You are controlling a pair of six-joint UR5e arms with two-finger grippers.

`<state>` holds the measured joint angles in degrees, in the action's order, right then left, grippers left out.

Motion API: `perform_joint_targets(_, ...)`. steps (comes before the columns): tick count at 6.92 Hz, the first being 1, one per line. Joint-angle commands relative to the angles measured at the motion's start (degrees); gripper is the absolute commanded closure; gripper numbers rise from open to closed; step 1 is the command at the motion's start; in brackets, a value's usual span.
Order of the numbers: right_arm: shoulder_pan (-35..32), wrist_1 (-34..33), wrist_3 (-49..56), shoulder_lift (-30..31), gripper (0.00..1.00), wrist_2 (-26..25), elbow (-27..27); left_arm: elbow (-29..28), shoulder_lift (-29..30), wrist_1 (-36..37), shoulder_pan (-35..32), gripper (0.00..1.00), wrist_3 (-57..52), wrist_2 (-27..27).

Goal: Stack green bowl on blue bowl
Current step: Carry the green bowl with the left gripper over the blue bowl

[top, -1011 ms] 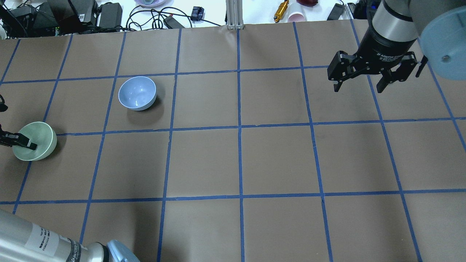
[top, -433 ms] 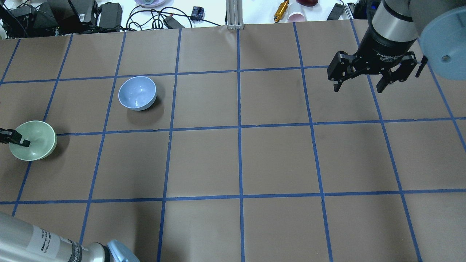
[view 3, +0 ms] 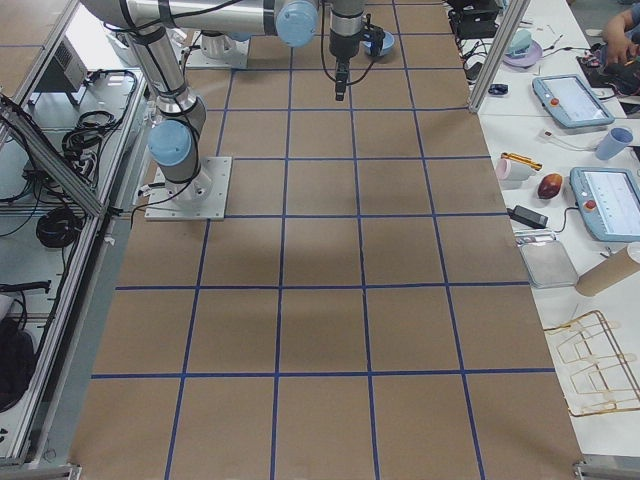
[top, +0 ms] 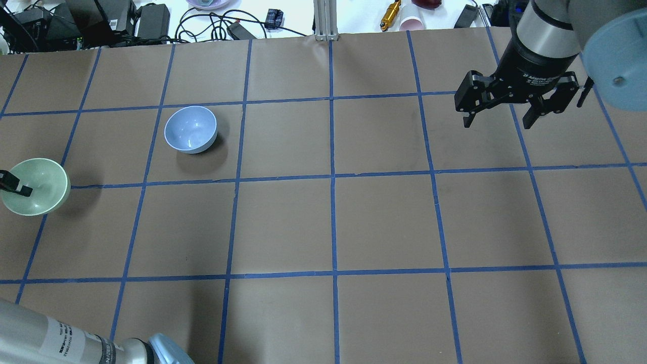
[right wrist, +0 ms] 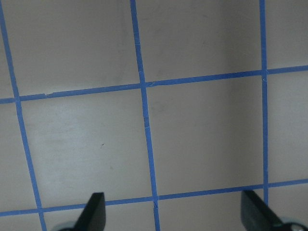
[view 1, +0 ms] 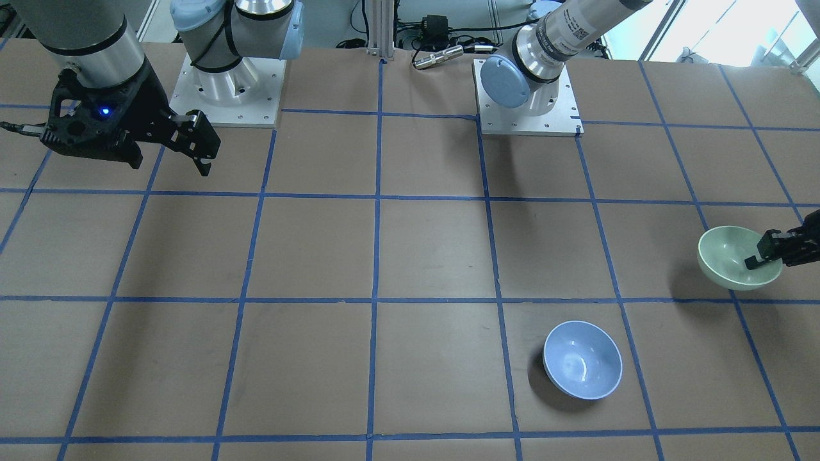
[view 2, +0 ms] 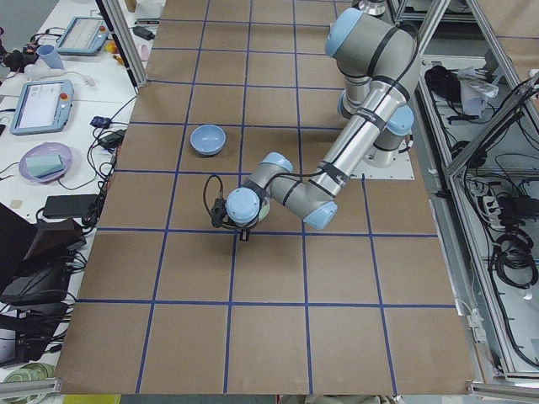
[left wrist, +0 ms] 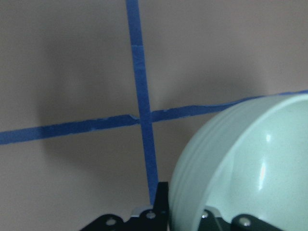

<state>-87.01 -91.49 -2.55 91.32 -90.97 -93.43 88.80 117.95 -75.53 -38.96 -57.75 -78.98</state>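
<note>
The green bowl is located at the robot's far left side of the table, at the left margin of the overhead view, with its opening facing upward. The left gripper is clamped on the bowl's rim. One finger lies inside the bowl against the wall, and the wrist view shows the other finger on the outside of the same wall section. The bowl's shadow falls to one side on the brown paper, apart from the bowl, which indicates that the bowl is held clear of the surface. The wrist view shows a crossing of blue tape lines on the table beside the bowl. The blue bowl stands upright on the table inside one grid square. It is farther from the robot than the green bowl, toward the table's middle, well apart from the green bowl, and nothing touches it. In the exterior left view the left arm's wrist hides nearly all of the green bowl. The right gripper hangs above the table at the robot's right side, far from both bowls. Its fingers are spread wide with nothing between them, and its wrist camera shows only bare paper and tape lines between the two fingertips. Beyond the far table edge lie black cables, an aluminium post and a pink cup.
</note>
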Motion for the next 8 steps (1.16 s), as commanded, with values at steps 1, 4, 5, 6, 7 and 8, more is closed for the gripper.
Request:
perform_joint_targets(1,0.0,0.0,0.0,0.0,0.0,0.0,0.0,-2.75,-1.74,-5.4,-3.98,0.8,6.81,2.25)
perform_joint_targets(4,0.0,0.0,0.0,0.0,0.0,0.0,0.0,-3.1,-2.64,-5.51,-13.23,0.8,20.79,6.21)
perform_joint_targets(5,0.0,0.0,0.0,0.0,0.0,0.0,0.0,-3.71,-2.55,-5.33,-16.21,0.8,26.23,6.3)
perform_joint_targets(6,0.0,0.0,0.0,0.0,0.0,0.0,0.0,-5.46,-2.29,-4.98,-20.5,0.8,33.42,6.3)
perform_joint_targets(7,0.0,0.0,0.0,0.0,0.0,0.0,0.0,-7.22,-2.02,-4.89,-24.2,0.8,39.76,8.04)
perform_joint_targets(8,0.0,0.0,0.0,0.0,0.0,0.0,0.0,-7.58,-1.5,-4.54,-25.19,0.8,40.69,10.06)
